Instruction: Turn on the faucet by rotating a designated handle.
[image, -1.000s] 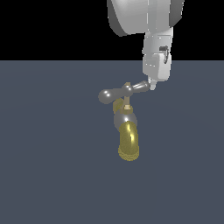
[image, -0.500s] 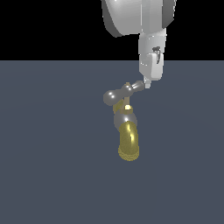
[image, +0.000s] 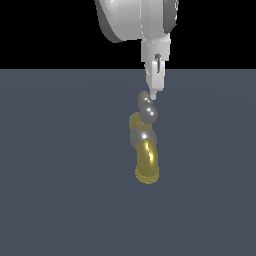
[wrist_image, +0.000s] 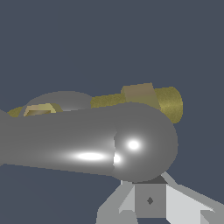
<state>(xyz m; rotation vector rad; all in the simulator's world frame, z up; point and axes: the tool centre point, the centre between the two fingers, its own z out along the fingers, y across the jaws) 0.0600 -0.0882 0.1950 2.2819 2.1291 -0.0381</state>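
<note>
The faucet (image: 147, 161) stands on the dark grey floor, its brass curved spout hanging toward the camera below a silver collar. The handle (image: 147, 114), a silver crossbar, sits on top and runs almost straight away from the exterior camera, so its rounded ends look stacked. My gripper (image: 152, 95) hangs straight down from the white arm and is shut. Its tip rests against the handle's far end, on the exterior view's right side. In the wrist view the handle (wrist_image: 87, 144) fills the middle. Its bulbous end lies right against my gripper (wrist_image: 149, 202), and the brass faucet body (wrist_image: 168, 101) shows behind it.
Plain dark grey-blue floor (image: 60, 190) spreads all around the faucet. A black background lies above the horizon. The white arm body (image: 135, 20) hangs over the faucet.
My gripper has slid toward the exterior view's left, pushing the handle's end. The crossbar has swung from lying across the view to pointing nearly along the line of sight.
</note>
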